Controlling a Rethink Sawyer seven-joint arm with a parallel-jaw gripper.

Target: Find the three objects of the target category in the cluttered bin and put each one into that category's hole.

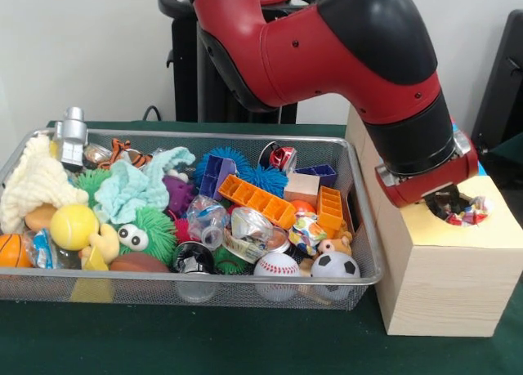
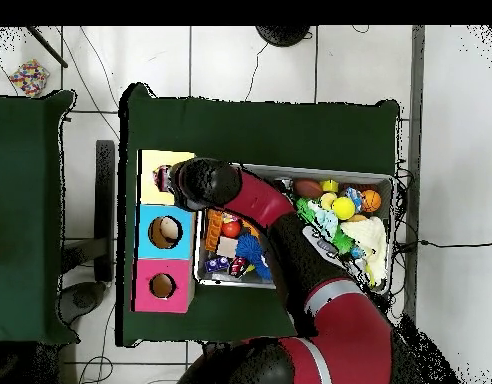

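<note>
We judge drop step in hand: gripper [image 1: 452, 205] down at yellow-topped box [image 1: 458, 269] hole, right of bin [image 1: 359, 228]. Crinkly wrapped object [image 1: 467, 212] at hole; we cannot tell jaw state. Next: release, lift, return to bin.

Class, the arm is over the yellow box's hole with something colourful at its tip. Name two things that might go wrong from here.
1. The colourful wrapped item sits at the rim of the yellow box's hole; it may catch there instead of dropping in.
2. The wire bin stands close beside the box, so the arm, swinging back, might knock it.
</note>
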